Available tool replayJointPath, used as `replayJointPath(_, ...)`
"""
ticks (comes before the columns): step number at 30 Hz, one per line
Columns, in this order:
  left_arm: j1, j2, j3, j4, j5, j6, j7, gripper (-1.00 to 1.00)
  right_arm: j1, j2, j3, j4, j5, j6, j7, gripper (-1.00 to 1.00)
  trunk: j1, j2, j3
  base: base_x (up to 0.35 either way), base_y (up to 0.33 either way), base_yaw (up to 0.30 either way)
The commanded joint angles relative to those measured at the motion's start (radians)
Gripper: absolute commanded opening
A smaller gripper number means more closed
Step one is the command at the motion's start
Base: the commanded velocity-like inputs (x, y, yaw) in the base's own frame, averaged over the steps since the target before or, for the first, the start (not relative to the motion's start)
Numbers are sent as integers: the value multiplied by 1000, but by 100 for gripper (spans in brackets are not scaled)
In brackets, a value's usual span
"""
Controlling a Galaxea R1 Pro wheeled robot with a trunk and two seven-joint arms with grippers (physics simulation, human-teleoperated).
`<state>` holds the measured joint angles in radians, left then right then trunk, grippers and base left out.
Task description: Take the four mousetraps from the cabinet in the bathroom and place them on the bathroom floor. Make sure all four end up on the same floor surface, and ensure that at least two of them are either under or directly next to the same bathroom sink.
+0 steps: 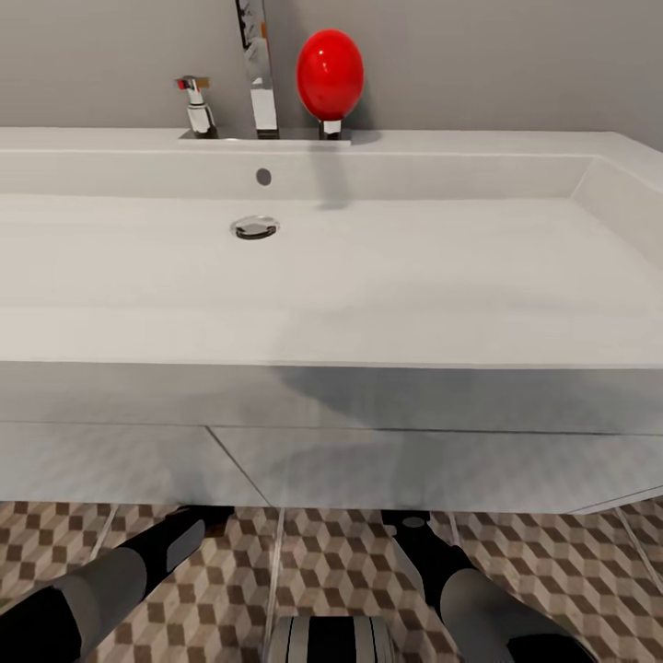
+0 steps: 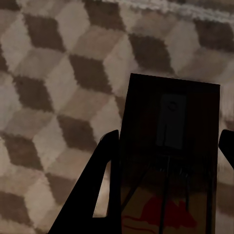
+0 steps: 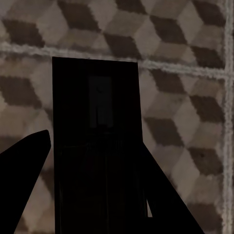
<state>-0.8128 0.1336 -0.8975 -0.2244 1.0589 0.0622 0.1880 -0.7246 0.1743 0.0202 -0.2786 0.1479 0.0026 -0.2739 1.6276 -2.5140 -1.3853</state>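
White sink [image 1: 368, 276] spans the head view, both arms reaching under it over the cube-patterned bathroom floor [image 1: 552, 571]. A red oval object [image 1: 330, 74] stands beside the chrome faucet [image 1: 260, 69]. Left gripper [image 2: 168, 146] clamps one dark-brown mousetrap [image 2: 170, 122]; right gripper [image 3: 95, 156] clamps another mousetrap [image 3: 95, 107], both above the tiles

My right pincer [image 3: 97, 185] has a dark, flat mousetrap [image 3: 97, 146] between its two black fingers [image 3: 22, 190]. One finger sits on each side. Below it is the floor [image 3: 185, 97] with brown and beige cube tiles and pale lines.
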Motion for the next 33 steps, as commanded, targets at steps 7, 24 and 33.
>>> replayJointPath(7,0,10,-8,-4,4,4,10,-100,-1,0,3,0,7,0,-5,-100,0,0,-8,0,0,0)
replayJointPath(24,-2,2,-9,-5,3,-12,10,-100,-1,0,3,-1,7,-1,-5,-100,0,0,-12,0,0,0)
replayJointPath(33,-14,0,-11,-6,1,-21,10,-100,-1,0,3,-1,7,-2,-5,-100,0,0,-12,0,0,0)
